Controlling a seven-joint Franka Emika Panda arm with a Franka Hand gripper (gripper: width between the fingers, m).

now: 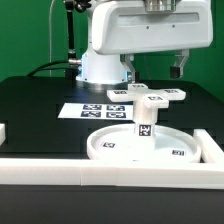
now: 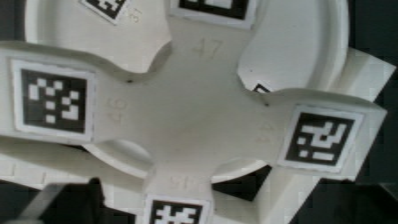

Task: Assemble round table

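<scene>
The large rimmed round disc [image 1: 110, 147] lies on the black table near the front. The short post [image 1: 143, 126] stands upright on its middle, with tags on its sides. The cross-shaped foot [image 1: 152, 96] sits on top of the post, level. My gripper [image 1: 154, 72] hangs just above the foot with its two dark fingers [image 1: 130, 68] spread wide apart, holding nothing. In the wrist view the foot [image 2: 178, 100] fills the picture from close above, its tagged arms pointing outward. My fingertips partly show there.
The marker board [image 1: 92, 110] lies flat behind the disc. White straight rails run along the front [image 1: 100, 168], the exterior view's right [image 1: 211, 147] and left [image 1: 3, 131]. The arm's white base [image 1: 100, 65] stands at the back.
</scene>
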